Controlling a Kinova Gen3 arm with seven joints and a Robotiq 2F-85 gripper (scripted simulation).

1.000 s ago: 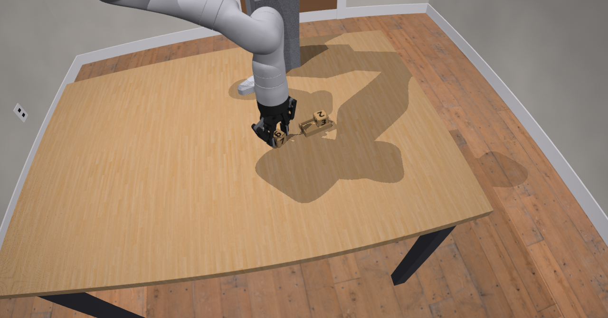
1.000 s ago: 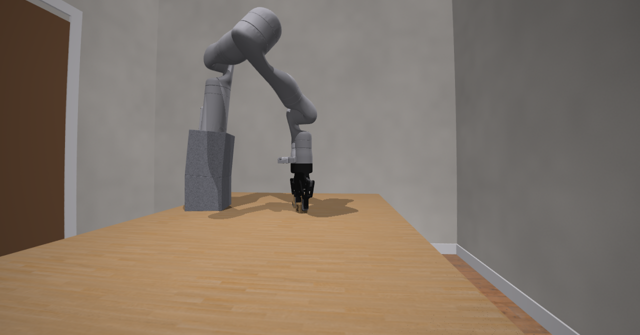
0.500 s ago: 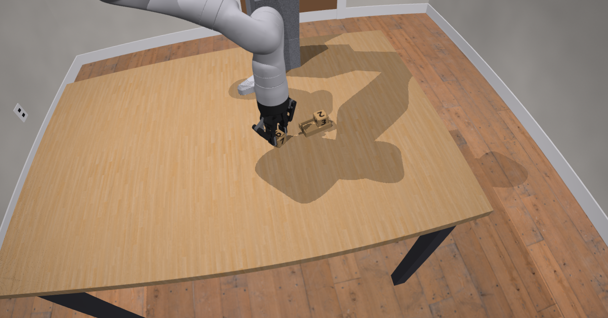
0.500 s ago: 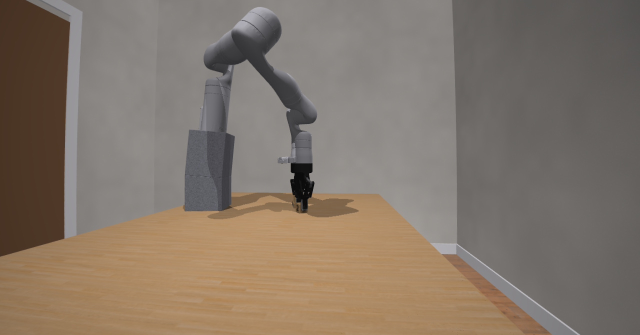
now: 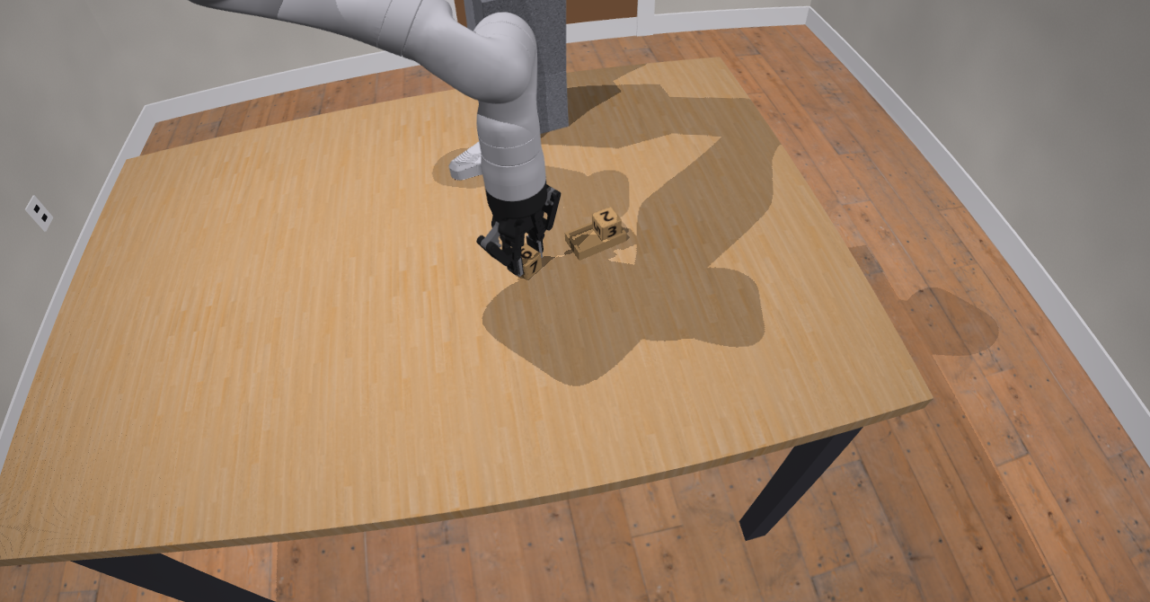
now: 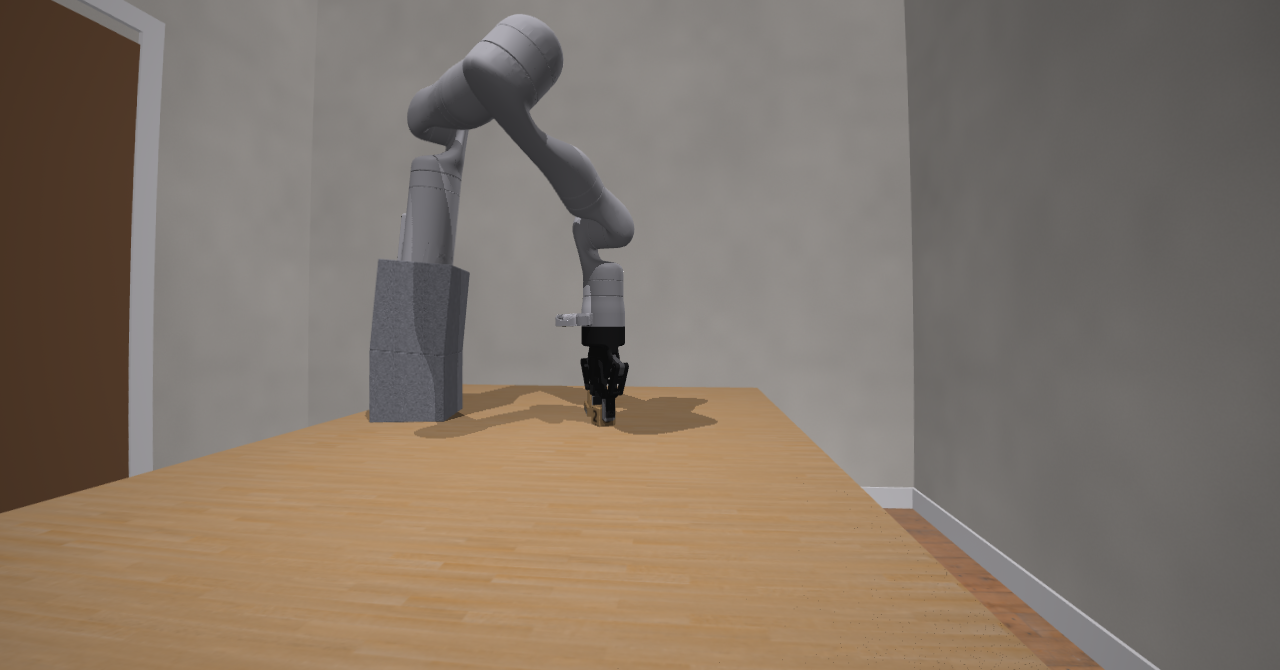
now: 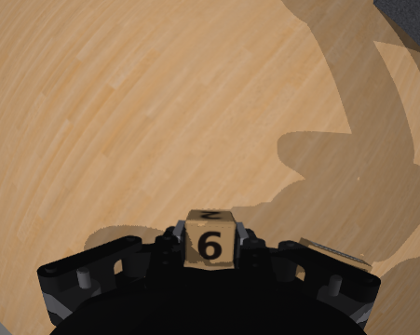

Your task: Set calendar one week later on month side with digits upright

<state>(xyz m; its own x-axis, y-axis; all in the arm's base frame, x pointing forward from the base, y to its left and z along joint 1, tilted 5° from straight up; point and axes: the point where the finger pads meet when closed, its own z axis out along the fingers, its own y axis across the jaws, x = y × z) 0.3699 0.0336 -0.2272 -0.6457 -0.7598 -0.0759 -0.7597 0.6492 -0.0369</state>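
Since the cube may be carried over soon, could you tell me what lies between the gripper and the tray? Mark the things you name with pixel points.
Only shadowed tabletop shows between the gripper (image 5: 526, 259) and the tray (image 5: 601, 249), in the top view; no object is visible there.

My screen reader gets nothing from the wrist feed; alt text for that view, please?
The gripper's two fingers flank a wooden cube, its 6 facing the camera and another marked side foreshortened beyond. A wooden edge shows partly behind the linkage at right; wood-grain table and shadows fill the rest.
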